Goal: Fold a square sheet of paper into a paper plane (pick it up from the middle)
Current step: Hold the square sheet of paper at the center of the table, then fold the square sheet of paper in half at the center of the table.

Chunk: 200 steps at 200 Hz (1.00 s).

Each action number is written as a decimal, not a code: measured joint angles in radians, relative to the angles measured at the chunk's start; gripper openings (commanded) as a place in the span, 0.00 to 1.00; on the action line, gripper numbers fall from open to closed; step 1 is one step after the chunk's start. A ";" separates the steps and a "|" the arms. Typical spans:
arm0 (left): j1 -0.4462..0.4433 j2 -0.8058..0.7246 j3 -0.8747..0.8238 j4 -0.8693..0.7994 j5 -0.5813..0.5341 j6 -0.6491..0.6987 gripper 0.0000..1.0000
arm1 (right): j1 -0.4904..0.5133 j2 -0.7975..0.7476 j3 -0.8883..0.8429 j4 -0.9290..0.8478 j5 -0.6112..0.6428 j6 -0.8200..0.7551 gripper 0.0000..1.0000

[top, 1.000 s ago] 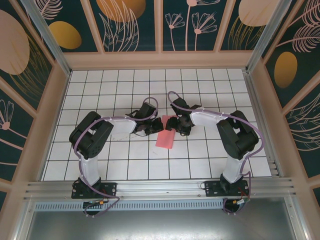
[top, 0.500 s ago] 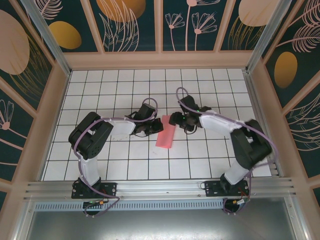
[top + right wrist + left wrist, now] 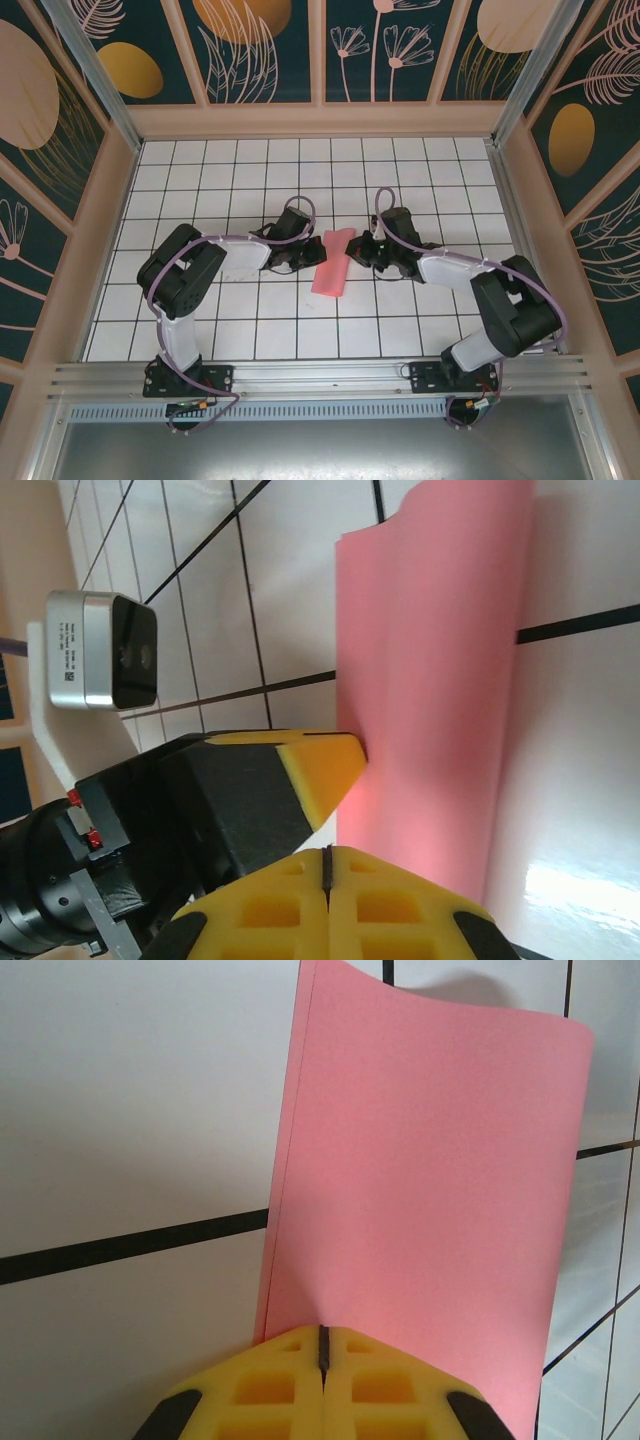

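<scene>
Right pincer (image 3: 325,865) retreated — wrist view: shut, seemingly empty beside paper (image 3: 430,680).

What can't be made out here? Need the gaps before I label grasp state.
- Left wrist view: the paper's near edge is hidden behind the shut left gripper. I cannot tell whether it is pinched or only pressed.
- Right wrist view: the paper runs under the shut right gripper, so any contact is hidden.
- Top external view: the wrists cover both grippers' fingertips at the paper, and the fold layers are too small to count.
</scene>
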 measured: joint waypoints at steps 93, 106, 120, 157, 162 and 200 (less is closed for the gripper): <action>0.000 0.000 -0.001 0.001 0.000 0.000 0.00 | -0.002 0.086 -0.036 0.102 -0.053 0.014 0.00; 0.000 0.000 -0.001 0.001 0.000 0.000 0.00 | -0.003 0.088 -0.045 0.113 -0.059 0.014 0.00; 0.000 0.000 -0.001 0.001 0.000 0.000 0.00 | -0.006 0.089 -0.057 0.126 -0.072 0.014 0.00; 0.000 0.000 -0.001 0.001 0.000 0.000 0.00 | -0.005 0.088 -0.060 0.154 -0.097 0.014 0.00; 0.000 0.000 -0.001 0.001 0.000 0.000 0.00 | -0.005 0.088 -0.060 0.156 -0.098 0.014 0.00; 0.000 0.000 -0.001 0.001 0.000 0.000 0.00 | -0.005 0.114 -0.055 0.169 -0.101 0.014 0.00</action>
